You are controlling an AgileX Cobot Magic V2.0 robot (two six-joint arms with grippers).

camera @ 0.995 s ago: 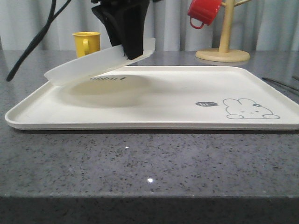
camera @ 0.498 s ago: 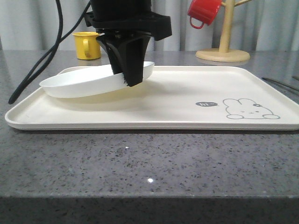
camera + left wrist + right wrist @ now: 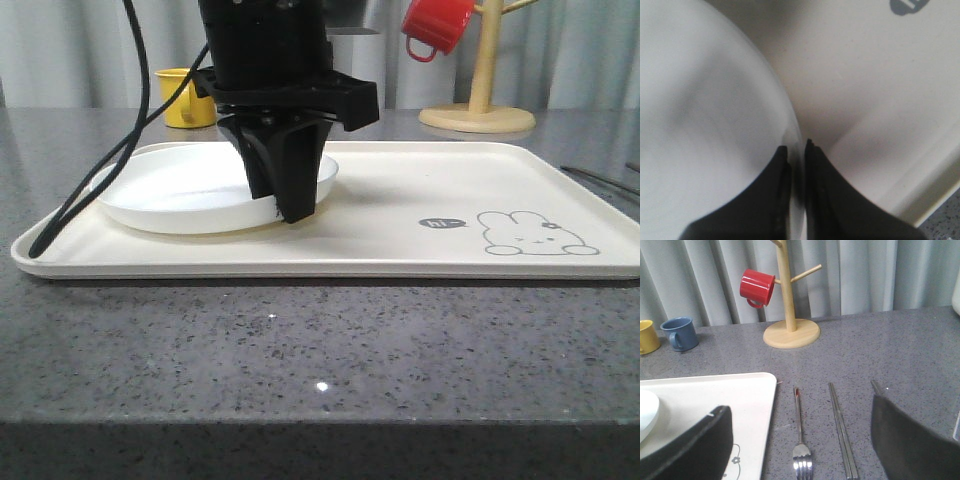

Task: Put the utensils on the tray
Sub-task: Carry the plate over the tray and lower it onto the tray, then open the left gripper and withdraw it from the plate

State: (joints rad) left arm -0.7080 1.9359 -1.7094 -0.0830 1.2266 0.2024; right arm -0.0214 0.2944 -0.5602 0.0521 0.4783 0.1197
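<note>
1. The left gripper [image 3: 288, 205] stands over the left part of the large cream rectangular tray [image 3: 400, 255] with its rabbit drawing, on the speckled grey stone table [image 3: 320, 350]. Its black jaws are clamped on the right rim of the round shallow white plate [image 3: 180, 190].
2. The plate sits on the tray's left half and looks nearly level; whether its whole base touches the tray cannot be told.
3. In the left wrist view, the two dark fingers [image 3: 775, 200] press close together with the plate's thin edge [image 3: 700, 110] between them, the tray floor [image 3: 865, 90] beside it.
4. The right gripper [image 3: 800, 445] hangs above the table to the right of the tray, its jaws wide apart and holding nothing.
5. Between those jaws, in the right wrist view, a shiny silver metal fork [image 3: 800, 440] and a pair of flat metal chopsticks [image 3: 841, 432] lie side by side on the table, just beside the tray's right edge [image 3: 760, 410] and off it.
6. Behind them stands a wooden mug tree [image 3: 789, 315] with a red mug [image 3: 756, 287] hung on a peg.
7. A blue mug [image 3: 679, 333] and a yellow mug [image 3: 185, 96] stand on the table beyond the tray.
</note>
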